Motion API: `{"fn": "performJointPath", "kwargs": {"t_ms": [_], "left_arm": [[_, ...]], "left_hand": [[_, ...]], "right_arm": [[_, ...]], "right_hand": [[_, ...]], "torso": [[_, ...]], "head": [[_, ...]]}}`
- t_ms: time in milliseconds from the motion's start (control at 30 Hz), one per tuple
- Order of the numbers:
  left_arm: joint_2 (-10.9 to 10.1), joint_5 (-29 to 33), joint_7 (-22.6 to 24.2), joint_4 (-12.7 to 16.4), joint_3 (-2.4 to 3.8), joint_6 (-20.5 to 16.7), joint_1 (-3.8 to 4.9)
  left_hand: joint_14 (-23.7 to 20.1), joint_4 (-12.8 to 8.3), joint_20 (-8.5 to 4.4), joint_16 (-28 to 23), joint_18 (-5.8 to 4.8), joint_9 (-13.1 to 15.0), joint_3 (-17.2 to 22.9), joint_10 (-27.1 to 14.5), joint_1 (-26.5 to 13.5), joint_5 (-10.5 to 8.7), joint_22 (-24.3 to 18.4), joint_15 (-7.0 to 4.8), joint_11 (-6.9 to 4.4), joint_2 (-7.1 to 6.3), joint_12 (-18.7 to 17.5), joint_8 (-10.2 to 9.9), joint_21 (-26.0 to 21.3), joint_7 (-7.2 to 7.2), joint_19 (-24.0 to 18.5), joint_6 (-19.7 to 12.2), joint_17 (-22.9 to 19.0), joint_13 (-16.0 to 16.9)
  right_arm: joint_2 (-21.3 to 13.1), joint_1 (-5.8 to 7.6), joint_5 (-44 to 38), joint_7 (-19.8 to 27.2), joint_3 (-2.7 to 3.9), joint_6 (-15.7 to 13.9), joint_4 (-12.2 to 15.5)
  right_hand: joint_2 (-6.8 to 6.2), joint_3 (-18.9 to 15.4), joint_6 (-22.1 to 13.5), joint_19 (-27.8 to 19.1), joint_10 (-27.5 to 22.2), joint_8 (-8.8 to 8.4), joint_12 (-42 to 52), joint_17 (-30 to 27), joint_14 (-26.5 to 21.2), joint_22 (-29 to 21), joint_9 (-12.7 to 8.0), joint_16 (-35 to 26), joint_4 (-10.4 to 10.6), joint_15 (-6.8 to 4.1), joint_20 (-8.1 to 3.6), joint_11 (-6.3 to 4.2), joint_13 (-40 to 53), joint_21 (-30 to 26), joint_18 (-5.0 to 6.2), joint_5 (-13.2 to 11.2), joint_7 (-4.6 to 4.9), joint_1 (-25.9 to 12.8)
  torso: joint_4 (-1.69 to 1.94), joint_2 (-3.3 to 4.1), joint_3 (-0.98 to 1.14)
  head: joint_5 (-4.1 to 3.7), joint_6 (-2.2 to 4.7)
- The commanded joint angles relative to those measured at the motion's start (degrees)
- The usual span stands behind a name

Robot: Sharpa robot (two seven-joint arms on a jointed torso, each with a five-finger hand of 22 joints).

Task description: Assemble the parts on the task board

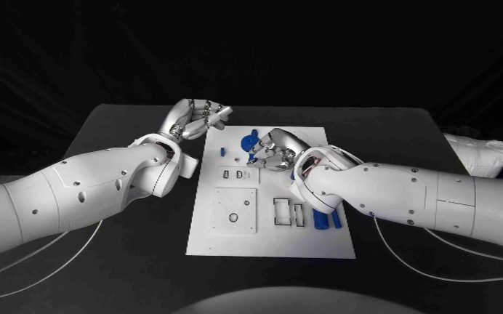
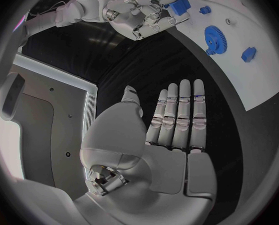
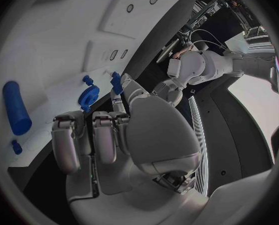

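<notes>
White flat task board (image 1: 268, 238) on our black surface (image 1: 126, 270) carries a blue toothed gear (image 1: 248, 142); right hand (image 1: 275, 151) pinches a small blue block (image 3: 116, 82), left hand (image 1: 199, 118) spread, holding nothing.

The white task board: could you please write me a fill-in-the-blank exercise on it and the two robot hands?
The right robot hand pinches a small ___ part.
The left robot hand, fingers straight, holds ___.
The blue toothed gear lies on the white ___, not the black table.
Missing: blue; nothing; task board.
</notes>
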Motion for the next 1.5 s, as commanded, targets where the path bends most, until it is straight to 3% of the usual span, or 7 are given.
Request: {"fn": "performJointPath", "kwargs": {"t_ms": [33, 167, 433, 1000, 1500], "left_arm": [[0.1, 0.2, 0.5, 0.2, 0.04, 0.5, 0.05], [0.1, 0.2, 0.5, 0.2, 0.04, 0.5, 0.05], [0.1, 0.2, 0.5, 0.2, 0.04, 0.6, 0.06], [-0.2, 0.2, 0.5, 0.6, 0.04, 0.5, 0.09], [-0.3, 0.2, 0.6, 0.6, 0.04, 0.5, 0.10]], "left_hand": [[-0.4, -0.1, 0.19, -0.2, 1.11, 0.1, -0.3, -0.1, 0.5, 0.30, -0.1, 0.16, 0.15, 0.14, 0.0, -0.2, -0.2, 0.32, -0.1, 0.1, -0.1, -0.1], [-0.4, -0.1, 0.19, -0.2, 1.11, 0.1, -0.3, -0.1, 0.5, 0.30, -0.1, 0.16, 0.15, 0.14, 0.0, -0.2, -0.2, 0.32, -0.1, 0.1, -0.1, -0.1], [-0.4, -0.1, 0.19, -0.2, 1.11, 0.1, -0.3, 0.0, 0.5, 0.31, -0.1, 0.16, 0.15, 0.16, 0.0, -0.3, -0.2, 0.31, -0.1, 0.1, -0.1, -0.1], [-0.4, -0.1, 0.19, -0.2, 1.11, 0.1, -0.3, 0.0, 0.6, 0.32, -0.1, 0.16, 0.14, 0.20, 0.0, -0.3, -0.3, 0.31, -0.1, 0.1, -0.1, -0.1], [-0.4, -0.1, 0.20, -0.2, 1.11, 0.1, -0.3, 0.0, 0.7, 0.39, -0.2, 0.17, 0.14, 0.32, 0.0, -0.3, -0.3, 0.31, -0.1, 0.1, -0.1, -0.2]], "right_arm": [[0.5, -0.52, -1.3, -1.1, 0.01, 0.4, -0.5], [0.9, -1.15, -1.7, -0.9, 0.01, 0.1, -1.0], [1.3, -1.97, -2.9, 0.2, 0.00, -0.3, -1.6], [2.3, -2.68, -6.2, 0.7, -0.02, 0.4, -2.4], [2.9, -3.38, -6.3, 1.0, -0.03, 1.2, -2.8]], "right_hand": [[0.08, -0.3, 1.2, 5.9, 6.0, 0.03, -0.1, 15.1, 5.9, 15.1, 0.1, 0.2, 0.0, 0.45, 0.38, 0.50, 15.0, 0.3, -0.39, 0.0, -0.92, -0.4], [0.08, -0.3, 1.2, 5.9, 6.0, 0.02, -0.1, 15.1, 5.9, 15.1, 0.1, 0.2, 0.0, 0.46, 0.38, 0.51, 15.0, 0.3, -0.39, 0.0, -0.91, -0.4], [0.06, -0.3, 1.2, 5.9, 6.0, -0.06, -0.1, 15.1, 5.9, 15.1, 0.1, 0.2, -0.1, 0.52, 0.44, 0.57, 15.0, 0.3, -0.39, 0.1, -0.88, -0.3], [0.09, -0.2, 1.1, 5.9, 6.0, -0.32, -0.1, 15.1, 5.9, 15.1, 0.0, 0.2, -0.4, 0.62, 0.55, 0.61, 15.0, 0.3, -0.39, 0.4, -0.87, 0.0], [0.06, -0.2, 0.7, 5.9, 6.0, -0.72, -0.1, 15.1, 5.9, 15.1, -0.2, 0.2, -0.5, 0.67, 0.64, 0.64, 15.0, 0.3, -0.39, 0.4, -0.87, 0.1]], "torso": [[-0.02, -0.01, 0.03], [0.10, -0.01, 0.02], [-0.08, -0.11, 0.00], [0.08, -0.04, -0.02], [0.00, -0.05, 0.03]], "head": [[-0.06, -0.12], [-0.18, -0.23], [-0.14, -0.20], [-0.31, -0.46], [-0.30, -0.59]]}}
